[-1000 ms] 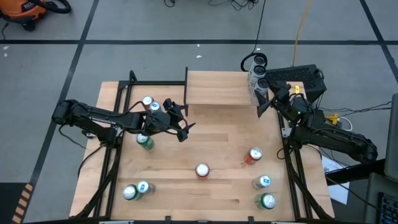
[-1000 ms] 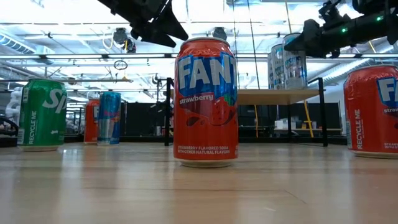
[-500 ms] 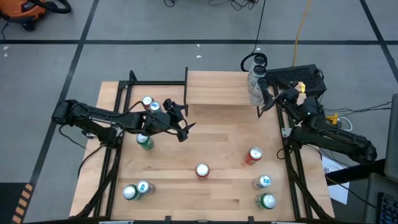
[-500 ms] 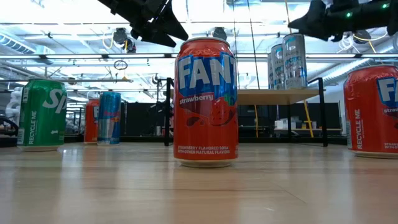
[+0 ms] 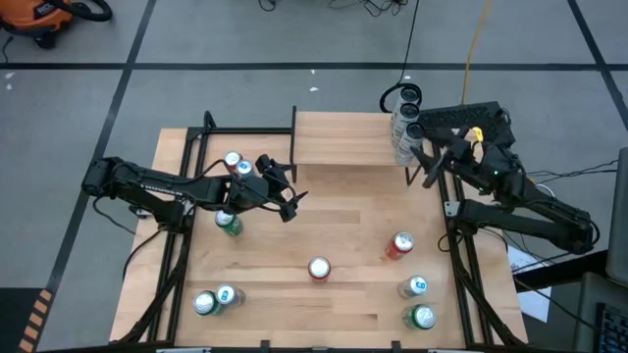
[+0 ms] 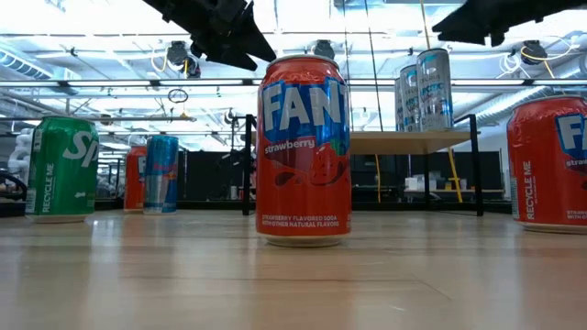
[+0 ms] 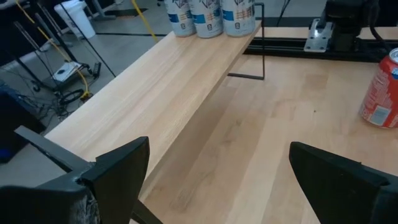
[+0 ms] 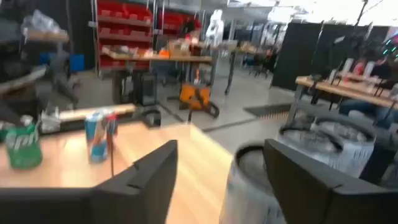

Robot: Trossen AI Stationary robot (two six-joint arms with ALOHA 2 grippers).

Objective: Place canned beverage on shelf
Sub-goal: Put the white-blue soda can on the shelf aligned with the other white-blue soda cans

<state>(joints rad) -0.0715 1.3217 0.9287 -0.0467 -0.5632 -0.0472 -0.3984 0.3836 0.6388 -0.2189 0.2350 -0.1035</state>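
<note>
While shelf (image 5: 348,137) bears three white cans (image 5: 404,126) (right end), right end effector (image 5: 432,167) gapes beside them, left end effector (image 5: 287,201) spread.

- Grey floor (image 5: 294,39), crossed by dark tape lines, surrounding the table.
- Orange shop vacuum (image 5: 44,15) on the floor at one corner.
- Yellow cable (image 5: 476,39) running across the floor.
- Red shelving (image 8: 124,28) with bins along a far wall.
- Wooden workbench (image 8: 161,57) carrying orange items.
- Black partition panels (image 8: 311,50) behind further benches.
- Bright ceiling lights (image 6: 119,37) among overhead beams.
</note>
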